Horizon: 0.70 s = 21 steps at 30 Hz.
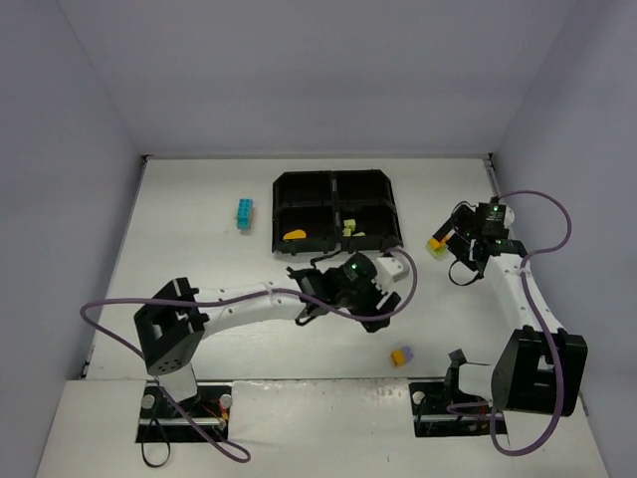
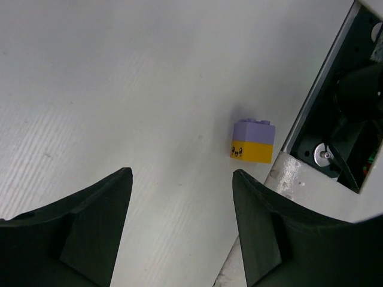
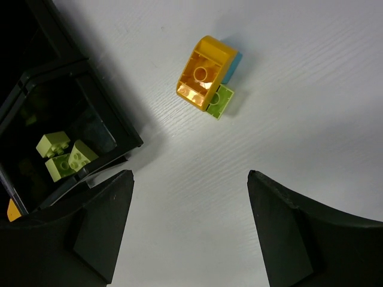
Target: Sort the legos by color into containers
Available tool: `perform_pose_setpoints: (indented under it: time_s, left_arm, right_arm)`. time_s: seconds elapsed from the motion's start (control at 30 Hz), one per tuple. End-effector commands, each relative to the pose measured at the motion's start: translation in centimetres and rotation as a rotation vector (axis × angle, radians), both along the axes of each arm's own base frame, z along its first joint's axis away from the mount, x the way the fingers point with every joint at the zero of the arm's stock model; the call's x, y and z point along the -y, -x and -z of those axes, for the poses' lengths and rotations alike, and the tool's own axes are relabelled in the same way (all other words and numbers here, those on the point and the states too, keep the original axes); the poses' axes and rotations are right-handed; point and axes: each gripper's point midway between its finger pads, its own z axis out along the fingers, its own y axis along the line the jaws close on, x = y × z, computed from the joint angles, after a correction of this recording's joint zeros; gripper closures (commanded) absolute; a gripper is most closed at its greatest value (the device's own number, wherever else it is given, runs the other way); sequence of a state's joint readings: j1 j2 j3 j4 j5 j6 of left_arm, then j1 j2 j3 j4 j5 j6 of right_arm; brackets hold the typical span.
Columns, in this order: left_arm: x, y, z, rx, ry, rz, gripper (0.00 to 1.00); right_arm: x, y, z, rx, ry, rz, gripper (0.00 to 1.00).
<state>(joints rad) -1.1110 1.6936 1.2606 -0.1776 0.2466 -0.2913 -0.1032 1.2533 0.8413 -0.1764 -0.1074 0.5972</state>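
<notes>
Your left arm [image 1: 239, 304] stretches rightward, its left end effector [image 2: 181, 179] partly open and empty, just in front of the black tray [image 1: 333, 177]. Your right end effector [image 3: 190, 179], open wider and empty, hangs right of the tray, with the orange-green-cyan legos [image 3: 206, 75] just ahead.

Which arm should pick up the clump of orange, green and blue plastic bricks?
Right: the right claw, open, hangs near that clump; the left claw faces a purple-and-orange plastic brick.

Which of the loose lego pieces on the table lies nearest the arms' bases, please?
The purple-on-orange piece, alone near the front; the cyan-blue brick left of the tray and the orange-and-green cluster right of it lie farther back.
</notes>
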Motion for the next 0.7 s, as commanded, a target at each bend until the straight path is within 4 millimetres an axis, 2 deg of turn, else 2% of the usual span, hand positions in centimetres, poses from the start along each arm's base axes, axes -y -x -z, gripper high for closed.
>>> perform_pose_setpoints:
  time_s: [0.0,0.07,0.13,0.23,0.27,0.37,0.43,0.67]
  left_arm:
    - [2.8,-0.5,-1.6,0.129,0.094,-0.030,0.39]
    - [4.3,0.9,-1.2,0.145,0.129,-0.015,0.39]
    - [5.0,2.0,0.1,0.145,0.120,-0.005,0.39]
    - [5.5,3.0,1.6,0.147,0.119,-0.003,0.39]
    - [5.4,4.0,2.3,0.144,0.110,0.009,0.39]
    - [5.5,5.3,2.3,0.166,0.122,0.010,0.39]
    - [5.3,5.4,2.7,0.170,0.118,-0.019,0.39]
    - [6.6,7.3,3.7,0.168,0.126,0.004,0.38]
  right_arm:
    - [0.5,-0.9,-1.7,0.051,-0.030,0.034,0.27]
    - [0.7,-0.6,-1.4,0.044,-0.031,0.041,0.27]
    - [0.8,-0.5,-1.3,0.043,-0.035,0.038,0.27]
    - [1.0,-0.2,-1.3,0.047,-0.040,0.041,0.26]
    - [1.0,-0.1,-1.4,0.050,-0.039,0.040,0.26]
    - [0.9,0.1,-1.4,0.053,-0.042,0.039,0.26]
    - [0.7,0.2,-1.3,0.054,-0.050,0.033,0.26]
    - [-0.1,0.5,-1.3,0.062,-0.078,0.000,0.26]
